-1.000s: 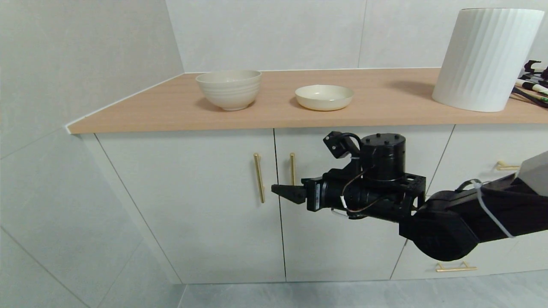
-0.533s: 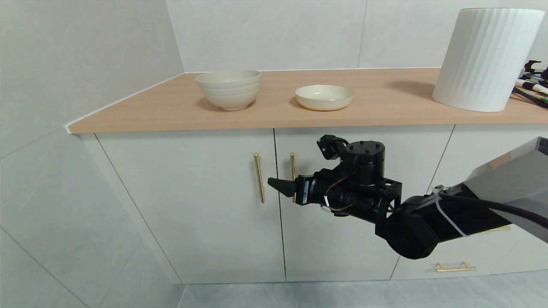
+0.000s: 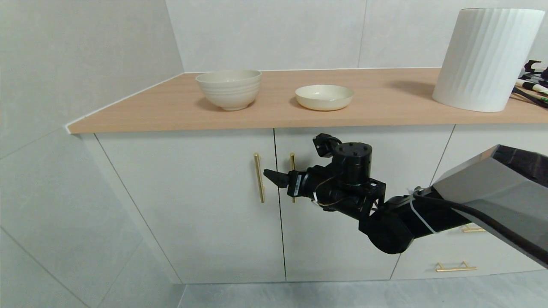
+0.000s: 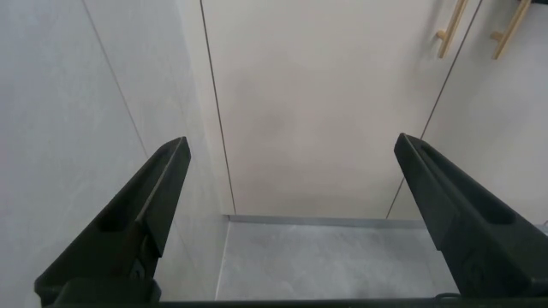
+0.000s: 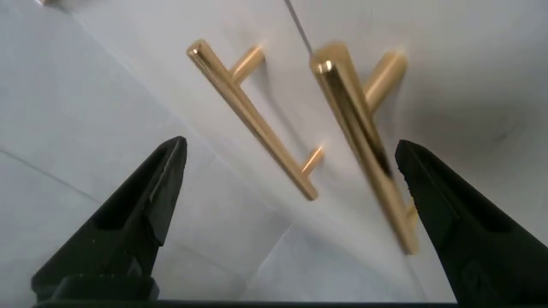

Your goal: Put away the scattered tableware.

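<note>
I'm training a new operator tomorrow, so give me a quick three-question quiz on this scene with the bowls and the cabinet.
1. Multiple choice: the right gripper points toward A) a tap, B) the gold door handles, C) a plate rack.
2. True or false: the deep bowl is stacked inside the shallow dish.
3. Fill in: both cabinet doors are ____.
Key: 1 B. 2 False; they stand apart on the countertop. 3 shut.
</note>
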Controlling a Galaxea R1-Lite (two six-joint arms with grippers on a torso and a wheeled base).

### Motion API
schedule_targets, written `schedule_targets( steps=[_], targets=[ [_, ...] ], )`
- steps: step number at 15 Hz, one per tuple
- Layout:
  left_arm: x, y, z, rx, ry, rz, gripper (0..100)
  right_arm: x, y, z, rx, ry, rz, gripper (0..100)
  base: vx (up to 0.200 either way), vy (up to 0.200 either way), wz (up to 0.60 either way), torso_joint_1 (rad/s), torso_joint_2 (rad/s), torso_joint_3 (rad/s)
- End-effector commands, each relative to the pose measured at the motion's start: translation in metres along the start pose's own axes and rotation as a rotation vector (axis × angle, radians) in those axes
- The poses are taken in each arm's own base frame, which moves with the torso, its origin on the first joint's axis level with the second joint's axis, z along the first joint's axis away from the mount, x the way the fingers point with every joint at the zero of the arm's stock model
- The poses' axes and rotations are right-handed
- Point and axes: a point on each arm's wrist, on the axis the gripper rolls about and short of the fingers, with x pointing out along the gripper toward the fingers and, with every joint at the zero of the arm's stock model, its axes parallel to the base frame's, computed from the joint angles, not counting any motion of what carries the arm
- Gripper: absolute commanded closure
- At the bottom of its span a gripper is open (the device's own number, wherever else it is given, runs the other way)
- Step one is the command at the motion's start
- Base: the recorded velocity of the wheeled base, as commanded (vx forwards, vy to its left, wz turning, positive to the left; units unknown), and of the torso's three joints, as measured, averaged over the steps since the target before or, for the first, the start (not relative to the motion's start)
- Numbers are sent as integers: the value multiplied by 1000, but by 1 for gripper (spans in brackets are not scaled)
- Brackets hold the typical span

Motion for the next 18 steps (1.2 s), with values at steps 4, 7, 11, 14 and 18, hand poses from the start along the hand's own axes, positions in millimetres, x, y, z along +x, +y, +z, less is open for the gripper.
schedule_targets(
  steps=[4, 7, 11, 14, 18],
  targets=[
    [0, 0, 0, -1, -1, 0, 0, -7, 10, -3, 26, 7, 55, 0, 0, 0, 0, 0, 0, 0],
    [0, 0, 0, -1, -1, 2, 0, -10, 11, -5, 40, 23, 112, 0, 0, 0, 0, 0, 0, 0],
    [0, 0, 0, -1, -1, 2, 0, -14, 12, -6, 76, 54, 156, 0, 0, 0, 0, 0, 0, 0],
    [0, 0, 0, -1, -1, 0, 0, -33, 18, -2, 98, 114, 241, 0, 0, 0, 0, 0, 0, 0],
    [0, 0, 0, -1, -1, 2, 0, -49, 20, -4, 99, 150, 275, 0, 0, 0, 0, 0, 0, 0]
  ],
)
